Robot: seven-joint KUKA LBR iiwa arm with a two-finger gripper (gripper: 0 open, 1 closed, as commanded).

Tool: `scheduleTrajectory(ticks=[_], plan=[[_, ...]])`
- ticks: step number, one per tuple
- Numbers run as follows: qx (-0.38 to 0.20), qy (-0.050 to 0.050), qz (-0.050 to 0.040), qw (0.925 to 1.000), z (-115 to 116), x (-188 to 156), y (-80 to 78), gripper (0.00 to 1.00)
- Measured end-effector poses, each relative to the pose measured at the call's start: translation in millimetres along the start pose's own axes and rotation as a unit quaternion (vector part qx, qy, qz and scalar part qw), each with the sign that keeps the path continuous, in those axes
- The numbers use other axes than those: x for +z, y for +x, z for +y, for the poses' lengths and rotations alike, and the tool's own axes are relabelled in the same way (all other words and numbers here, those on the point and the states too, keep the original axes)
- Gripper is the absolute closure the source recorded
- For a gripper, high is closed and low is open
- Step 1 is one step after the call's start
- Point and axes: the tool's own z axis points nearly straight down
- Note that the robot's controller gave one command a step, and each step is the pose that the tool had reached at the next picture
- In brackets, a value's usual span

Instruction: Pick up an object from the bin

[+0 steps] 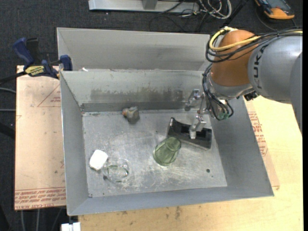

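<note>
My gripper (194,113) hangs at the right side of the bin, open, with nothing between its fingers. Its lower fingertip (194,131) is down at the top of a flat black object (185,129) that lies slantwise on the bin floor; whether it touches I cannot tell. The upper finger (192,99) stands apart, near the back wall. A green see-through cup (167,152) lies on its side just left of and below the black object, touching its edge.
A small grey-brown lump (130,113) sits by the back wall, left of centre. At the front left lie a white cap (98,159) and a clear plastic piece (117,170). The arm with its orange cover and cables enters from the right.
</note>
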Motion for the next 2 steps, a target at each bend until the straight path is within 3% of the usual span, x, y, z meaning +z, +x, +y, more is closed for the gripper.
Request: scheduleTrajectory(ticks=[2], plan=[[0.0, 0.0, -0.0001, 1.0, 0.0, 0.0, 0.0, 1.0]])
